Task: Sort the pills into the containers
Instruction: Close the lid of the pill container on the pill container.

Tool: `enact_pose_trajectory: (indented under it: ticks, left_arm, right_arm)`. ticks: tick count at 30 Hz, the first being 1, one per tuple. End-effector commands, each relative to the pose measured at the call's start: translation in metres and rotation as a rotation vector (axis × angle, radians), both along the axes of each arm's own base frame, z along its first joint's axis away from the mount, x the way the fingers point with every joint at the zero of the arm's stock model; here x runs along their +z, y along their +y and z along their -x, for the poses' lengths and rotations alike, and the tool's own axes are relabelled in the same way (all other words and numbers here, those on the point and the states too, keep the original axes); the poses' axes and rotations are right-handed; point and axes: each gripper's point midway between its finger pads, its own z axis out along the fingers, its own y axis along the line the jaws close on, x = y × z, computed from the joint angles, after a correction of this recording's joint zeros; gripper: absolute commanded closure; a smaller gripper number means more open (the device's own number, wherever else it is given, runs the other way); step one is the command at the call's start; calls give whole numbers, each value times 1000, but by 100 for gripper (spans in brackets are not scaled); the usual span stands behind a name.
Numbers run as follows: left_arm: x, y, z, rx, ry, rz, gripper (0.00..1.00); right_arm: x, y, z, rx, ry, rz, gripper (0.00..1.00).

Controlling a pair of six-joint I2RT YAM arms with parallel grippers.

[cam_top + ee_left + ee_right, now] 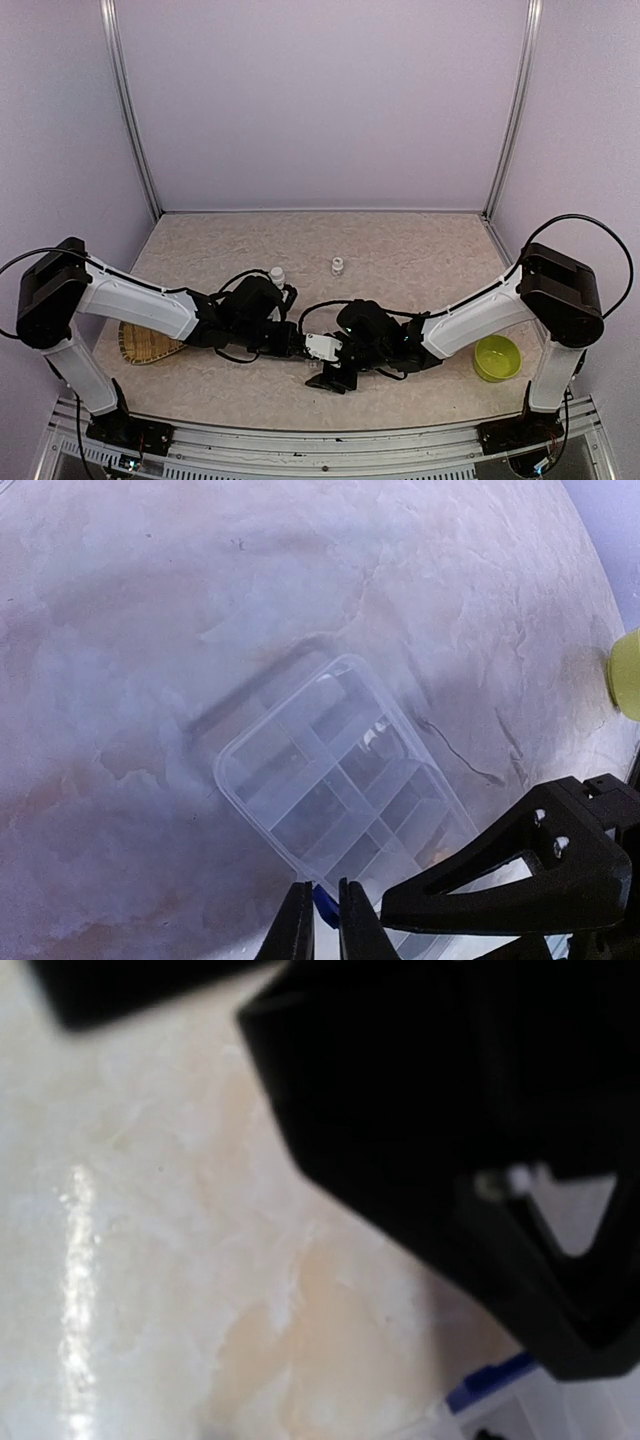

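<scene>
Arms from both sides meet low over the front middle of the counter (150, 630), a pale surface with a mottled, stone-like look. Beneath them lies the clear plastic box (335, 780), flat on the counter and turned at a diagonal in the left wrist view. It is rectangular with rounded corners. It is see-through, and thin inner walls divide it into rows of small compartments. Light glints off the plastic near its middle.

A blue tab (324, 910) sits at the box's near edge. The left pincer (324, 892) has its two fingers drawn almost together, with the blue tab nipped between them.

The right pincer (335, 380) hovers just beside the left one, over the near right end of the box. It shows only as a black shape, blurred in its own wrist view, but its fingers are apart.

A lime-green bowl (496, 358) sits to the right, well apart from the box. A woven bamboo tray (145, 347) lies on the left, partly under the left arm. Two small white bottles (277, 273) (338, 265) stand upright farther back.
</scene>
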Motion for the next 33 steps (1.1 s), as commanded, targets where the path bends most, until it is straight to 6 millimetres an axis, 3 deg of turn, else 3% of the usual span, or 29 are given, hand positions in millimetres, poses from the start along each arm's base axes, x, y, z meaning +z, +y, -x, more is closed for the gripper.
enact_pose_trajectory:
  ticks: [1,22,33]
  left_arm:
    - [-7,14,7,-3,15,-53,90]
    - [-13,26,10,29,30,-56,90]
    - [-23,17,17,34,86,20,91]
  right_arm:
    - [-36,-30,10,-27,87,134,36]
    - [-32,-35,8,-50,111,125,36]
    - [-35,-40,10,-62,133,133,36]
